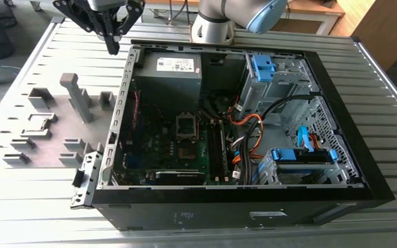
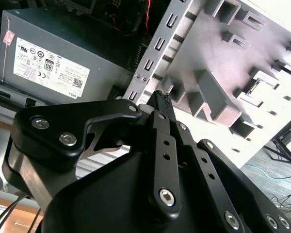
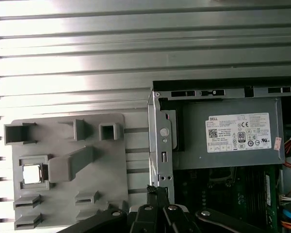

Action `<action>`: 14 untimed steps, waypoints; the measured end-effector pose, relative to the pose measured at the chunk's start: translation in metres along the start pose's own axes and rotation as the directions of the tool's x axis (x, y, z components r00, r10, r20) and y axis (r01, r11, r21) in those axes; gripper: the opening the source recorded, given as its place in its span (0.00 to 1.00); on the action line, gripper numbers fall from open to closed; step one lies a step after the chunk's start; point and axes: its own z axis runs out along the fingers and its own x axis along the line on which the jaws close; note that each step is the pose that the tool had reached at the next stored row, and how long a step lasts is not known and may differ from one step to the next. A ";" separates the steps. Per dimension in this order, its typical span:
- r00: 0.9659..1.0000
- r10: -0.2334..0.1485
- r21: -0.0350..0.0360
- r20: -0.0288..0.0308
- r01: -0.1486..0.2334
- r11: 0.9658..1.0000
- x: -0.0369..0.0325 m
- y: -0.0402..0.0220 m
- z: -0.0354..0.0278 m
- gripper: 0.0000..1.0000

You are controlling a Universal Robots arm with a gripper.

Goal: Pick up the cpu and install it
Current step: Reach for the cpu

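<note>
The cpu [image 3: 31, 174] lies in a square holder block [image 3: 34, 159] on the grey tray [image 3: 106, 165]. The tray rests on the slatted counter [image 3: 136, 48] beside the open computer case [image 1: 254, 206]. The case holds a power supply [image 1: 167, 70], motherboard [image 1: 161, 150] and cables [image 1: 250, 126]. The jaws hang closed and empty near the case's corner by the power supply, well apart from the cpu.

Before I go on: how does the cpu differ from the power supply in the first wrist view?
The cpu is a small flat square; the power supply is a far bigger box. The cpu lies on the grey fixture plate outside the case; the power supply sits inside the case. The cpu's top is bare and shiny; the power supply carries a white label. Both look greyish metal.
</note>
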 end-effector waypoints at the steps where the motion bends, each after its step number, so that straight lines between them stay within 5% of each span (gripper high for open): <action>1: 1.000 0.000 0.000 0.000 0.000 1.000 0.0020 -0.0001 0.0001 0.11; 14: 1.000 0.000 0.000 0.000 0.000 1.000 0.0288 -0.0022 0.0011 0.11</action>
